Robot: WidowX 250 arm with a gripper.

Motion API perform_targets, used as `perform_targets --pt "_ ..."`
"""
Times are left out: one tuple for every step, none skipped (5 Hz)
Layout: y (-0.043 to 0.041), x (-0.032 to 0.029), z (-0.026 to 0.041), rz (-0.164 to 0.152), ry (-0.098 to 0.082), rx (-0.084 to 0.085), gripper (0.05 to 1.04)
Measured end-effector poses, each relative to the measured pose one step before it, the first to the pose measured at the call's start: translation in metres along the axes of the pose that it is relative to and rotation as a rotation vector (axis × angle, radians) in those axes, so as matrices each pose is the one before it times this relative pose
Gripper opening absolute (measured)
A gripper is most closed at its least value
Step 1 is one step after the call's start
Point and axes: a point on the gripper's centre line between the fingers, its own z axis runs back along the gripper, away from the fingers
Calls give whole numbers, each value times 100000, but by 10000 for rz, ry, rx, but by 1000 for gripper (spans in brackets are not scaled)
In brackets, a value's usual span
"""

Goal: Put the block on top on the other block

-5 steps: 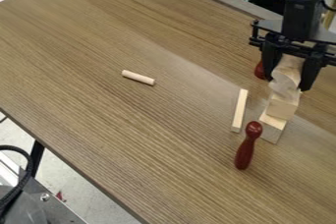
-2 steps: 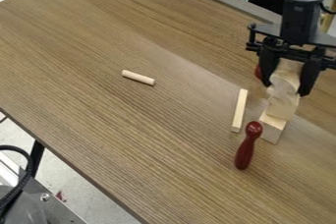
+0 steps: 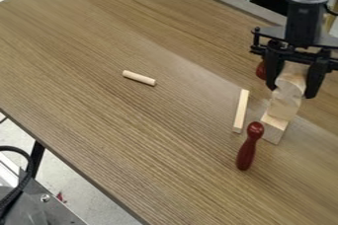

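Running from left to right, a wooden table (image 3: 99,86) spans the frame, with a black cable (image 3: 29,162) at the lower left edge. Left of centre lies a pale dowel (image 3: 139,78). Right of centre a thin pale stick (image 3: 241,111) lies alone; just beside it, lower down, is a dark red handle (image 3: 246,149) with a rounded head. Higher up, a second dark red piece (image 3: 261,70) sits partly behind my claw.

The lower block (image 3: 274,129) rests on the table at the right, near the handle's head. Above it, at the right of the frame, my claw (image 3: 292,92) points down, its two fingers pressed to either side of a pale curved block (image 3: 290,82). Wood runs down from there to the lower block; I cannot tell whether that is one piece or two.

I judge the placing nearly done, with release the risky part. The rounded sides could make the curved block roll or tip if I let go off centre. Pressing down too hard could skid the lower block into the handle, and opening unevenly could drag the stack sideways.
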Motion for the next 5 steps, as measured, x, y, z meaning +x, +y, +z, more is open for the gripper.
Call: perform_targets --pt "-137 144 -108 10 -156 87 668" --pt "15 84 -88 155 -114 7 950" --pt "104 54 -52 27 -23 64 1001" --pt "24 139 364 -85 14 104 1001" --pt "-400 754 2478 -273 -609 -41 1001"
